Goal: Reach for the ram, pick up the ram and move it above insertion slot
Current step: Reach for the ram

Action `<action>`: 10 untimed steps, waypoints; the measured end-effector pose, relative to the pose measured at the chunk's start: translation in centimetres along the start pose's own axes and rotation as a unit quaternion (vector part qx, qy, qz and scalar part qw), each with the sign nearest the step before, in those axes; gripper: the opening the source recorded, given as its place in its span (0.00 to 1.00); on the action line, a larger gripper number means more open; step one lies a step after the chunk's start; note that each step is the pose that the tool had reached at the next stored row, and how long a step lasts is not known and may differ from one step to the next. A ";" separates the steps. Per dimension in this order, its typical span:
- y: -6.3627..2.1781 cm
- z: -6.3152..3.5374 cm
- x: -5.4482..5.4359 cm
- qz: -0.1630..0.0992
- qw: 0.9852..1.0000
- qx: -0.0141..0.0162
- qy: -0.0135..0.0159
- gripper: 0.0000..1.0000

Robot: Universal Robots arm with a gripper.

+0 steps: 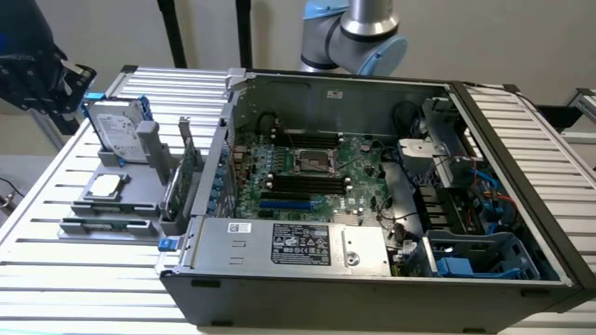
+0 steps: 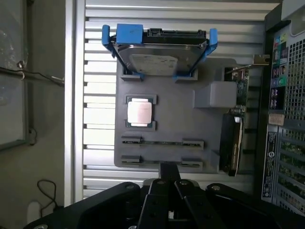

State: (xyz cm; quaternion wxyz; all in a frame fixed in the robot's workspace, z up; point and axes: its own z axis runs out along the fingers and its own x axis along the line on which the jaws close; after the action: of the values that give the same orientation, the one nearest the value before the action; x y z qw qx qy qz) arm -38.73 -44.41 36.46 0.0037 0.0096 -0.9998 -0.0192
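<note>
Green and thin, the ram [image 1: 105, 225] lies in the grey tray [image 1: 138, 187], on the exterior view's left of the computer case [image 1: 373, 301]; the gripper [image 2: 170, 181], seemingly closed and empty, hangs above that tray, so I judge reaching is in hand and calls for opening.

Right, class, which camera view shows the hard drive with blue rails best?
The wrist view: the hard drive shows both blue rails and its label, with nothing in front. In the exterior view it stands upright in the grey tray, towards the exterior view's left, seen at a slant.
</note>
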 end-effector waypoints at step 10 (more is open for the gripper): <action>-2.03 0.84 -1.3 -0.001 1.000 0.000 0.002 0.11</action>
State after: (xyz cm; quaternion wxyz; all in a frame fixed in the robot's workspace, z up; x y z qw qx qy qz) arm -37.42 -46.38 35.53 0.0056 0.0105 -0.9997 -0.0191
